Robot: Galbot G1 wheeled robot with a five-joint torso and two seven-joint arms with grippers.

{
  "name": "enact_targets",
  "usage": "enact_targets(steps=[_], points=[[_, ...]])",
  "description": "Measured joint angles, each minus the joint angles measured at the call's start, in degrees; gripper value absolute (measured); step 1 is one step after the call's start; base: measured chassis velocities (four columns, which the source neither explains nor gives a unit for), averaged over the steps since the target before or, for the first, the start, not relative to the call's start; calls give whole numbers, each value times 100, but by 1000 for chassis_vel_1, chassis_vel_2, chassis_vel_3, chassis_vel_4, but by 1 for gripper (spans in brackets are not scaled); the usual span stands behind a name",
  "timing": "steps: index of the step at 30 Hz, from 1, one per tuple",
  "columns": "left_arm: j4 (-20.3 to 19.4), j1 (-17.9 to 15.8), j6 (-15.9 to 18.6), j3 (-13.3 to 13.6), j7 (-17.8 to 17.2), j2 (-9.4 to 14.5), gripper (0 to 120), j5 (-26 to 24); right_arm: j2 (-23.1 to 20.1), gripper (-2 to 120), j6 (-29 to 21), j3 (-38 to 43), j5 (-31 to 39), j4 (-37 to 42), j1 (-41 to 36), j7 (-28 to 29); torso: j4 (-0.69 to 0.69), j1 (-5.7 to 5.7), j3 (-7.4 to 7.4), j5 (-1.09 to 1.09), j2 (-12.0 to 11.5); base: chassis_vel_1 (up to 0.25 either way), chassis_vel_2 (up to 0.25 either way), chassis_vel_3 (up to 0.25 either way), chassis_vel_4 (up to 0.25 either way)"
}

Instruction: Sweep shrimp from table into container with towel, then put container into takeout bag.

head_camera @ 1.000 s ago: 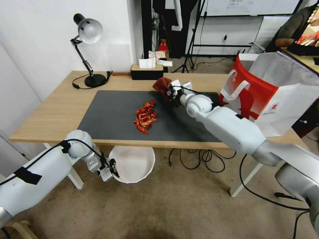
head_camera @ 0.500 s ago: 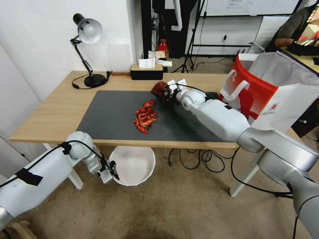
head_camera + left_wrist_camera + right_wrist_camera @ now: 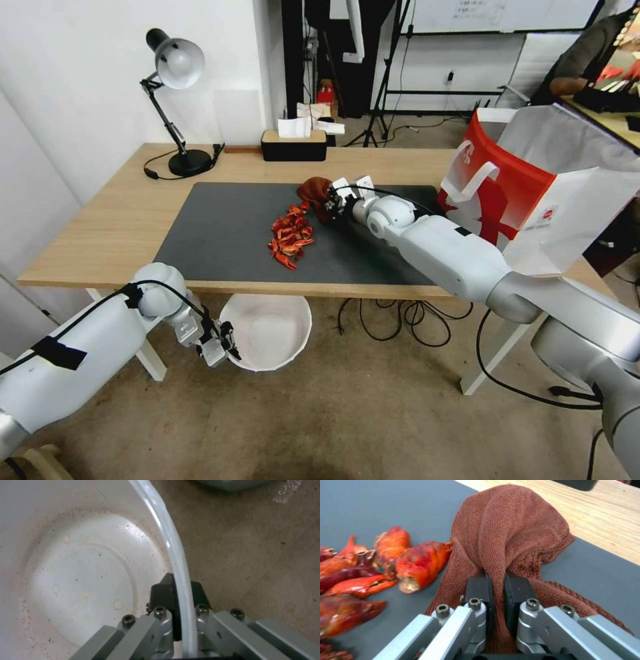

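On the table (image 3: pixel 120 220), our right gripper (image 3: pixel 331 200) pinches the towel (image 3: pixel 315 191) beside the shrimp (image 3: pixel 290 235); our left gripper (image 3: pixel 223 343) clamps the container (image 3: pixel 267 331) rim below. We must sweep next.

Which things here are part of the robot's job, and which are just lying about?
In use: shrimp, towel in right gripper, container held by left gripper, takeout bag, table.
Lying about: lamp, tissue box, floor cables.

The long light-wood desk (image 3: pixel 113 227) on white legs carries a large dark grey mat (image 3: pixel 220 233). On the mat lies a heap of glossy red-orange shrimp (image 3: pixel 290 237), a rust-brown cloth towel (image 3: pixel 313 192) touching its far edge. A black desk lamp (image 3: pixel 177 100), a black tissue box (image 3: pixel 293 145) and a boxy red-and-white paper takeout bag (image 3: pixel 533 180) stand on the bare wood.
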Motion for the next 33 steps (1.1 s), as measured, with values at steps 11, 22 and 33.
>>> enact_targets(steps=[11, 22, 33], points=[[21, -18, -26, -34, -16, 25, 0, -54, -91, 5, 55, -176, 42, 233, -8, -196, 2, 0, 1, 0, 0, 0, 0, 0, 0], [57, -34, -25, -67, -27, 16, 0, -72, -257, 5, 65, -270, 117, 625, -84, -191, 3, 2, 2, 0, 0, 0, 0, 0, 0], [42, -12, 3, -112, -41, 43, 0, -107, -591, 5, 62, -415, 214, 1379, -223, -77, 3, 1, 2, 0, -2, 0, 0, 0, 0]])
